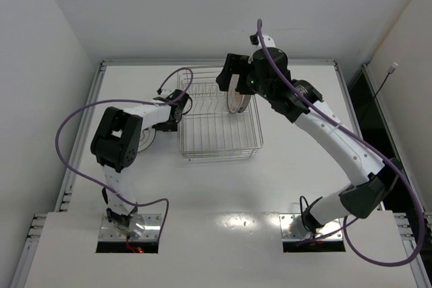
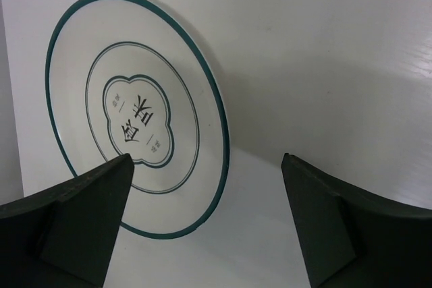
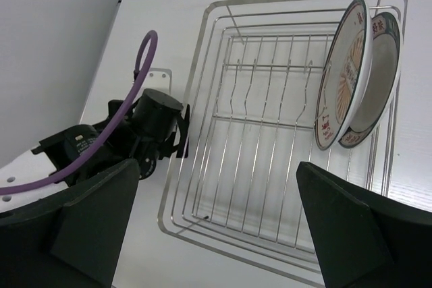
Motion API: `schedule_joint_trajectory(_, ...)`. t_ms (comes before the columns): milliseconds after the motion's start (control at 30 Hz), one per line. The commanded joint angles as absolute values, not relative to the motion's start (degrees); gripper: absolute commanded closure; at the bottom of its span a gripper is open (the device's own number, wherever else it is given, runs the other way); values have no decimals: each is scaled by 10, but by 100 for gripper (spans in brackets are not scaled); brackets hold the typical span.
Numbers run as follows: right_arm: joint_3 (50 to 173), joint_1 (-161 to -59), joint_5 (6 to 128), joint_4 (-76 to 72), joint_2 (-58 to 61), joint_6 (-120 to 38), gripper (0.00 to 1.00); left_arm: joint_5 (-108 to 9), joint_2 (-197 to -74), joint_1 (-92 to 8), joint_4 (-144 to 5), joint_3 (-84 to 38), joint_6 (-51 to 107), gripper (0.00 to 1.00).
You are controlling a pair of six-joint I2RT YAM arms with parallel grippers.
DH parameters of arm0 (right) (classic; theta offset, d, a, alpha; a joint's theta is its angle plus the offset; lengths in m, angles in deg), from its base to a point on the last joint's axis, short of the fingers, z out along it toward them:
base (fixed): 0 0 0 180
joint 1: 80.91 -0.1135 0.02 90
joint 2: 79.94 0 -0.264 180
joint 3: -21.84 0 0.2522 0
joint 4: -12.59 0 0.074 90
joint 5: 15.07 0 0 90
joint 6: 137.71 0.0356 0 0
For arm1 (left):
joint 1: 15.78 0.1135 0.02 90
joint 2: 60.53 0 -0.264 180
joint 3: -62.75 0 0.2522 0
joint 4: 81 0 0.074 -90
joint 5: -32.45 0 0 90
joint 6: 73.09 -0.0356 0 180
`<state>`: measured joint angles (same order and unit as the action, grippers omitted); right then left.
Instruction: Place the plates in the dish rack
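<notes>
A white plate with a dark teal rim point(image 2: 135, 112) lies flat on the table; in the top view this plate point(image 1: 148, 141) is mostly hidden under the left arm. My left gripper point(image 2: 207, 165) hovers open beside the plate's edge, one finger over the plate and one over bare table. It sits at the left side of the dish rack point(image 1: 219, 155). Two plates stand upright at the rack's right end: a red-marked, orange-patterned plate point(image 3: 343, 72) in front of a teal-rimmed one point(image 3: 382, 79). My right gripper point(image 3: 217, 166) is open above the rack point(image 3: 270, 122), holding nothing.
The left arm's wrist and purple cable point(image 3: 138, 65) lie close against the rack's left rim. White walls enclose the table on the left, back and right. The raised table edge point(image 1: 216, 63) runs just behind the rack.
</notes>
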<state>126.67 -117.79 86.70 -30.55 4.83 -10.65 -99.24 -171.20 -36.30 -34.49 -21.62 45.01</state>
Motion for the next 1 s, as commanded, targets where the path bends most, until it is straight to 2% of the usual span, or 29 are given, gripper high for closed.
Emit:
schedule_joint_trajectory(0,1261,-1170,863,-276,26,-114,0,-991,-1736,-348,-312,-230,455,14)
schedule_joint_trajectory(167,1261,-1159,852,-282,5,-109,0,-954,-1784,-300,-298,-238,455,33)
schedule_joint_trajectory(367,1251,-1147,852,-293,-34,-109,0,-934,-1817,-264,-292,-255,455,41)
schedule_joint_trajectory(433,1251,-1142,852,-293,-44,-109,0,-934,-1817,-258,-292,-255,455,51)
schedule_joint_trajectory(467,1246,-1142,852,-293,-53,-109,0,-934,-1817,-250,-292,-255,455,62)
schedule_joint_trajectory(567,1245,-1136,852,-293,-66,-109,0,-920,-1823,-243,-292,-255,455,84)
schedule_joint_trajectory(600,1240,-1136,852,-293,-66,-109,0,-920,-1823,-243,-292,-255,455,97)
schedule_joint_trajectory(633,1240,-1130,857,-298,-73,-109,0,-920,-1823,-243,-292,-255,455,100)
schedule_joint_trajectory(833,1234,-1125,857,-303,-95,-109,0,-913,-1804,-243,-278,-263,460,100)
schedule_joint_trajectory(967,1234,-1125,857,-316,-107,-109,0,-913,-1692,-238,-265,-283,475,100)
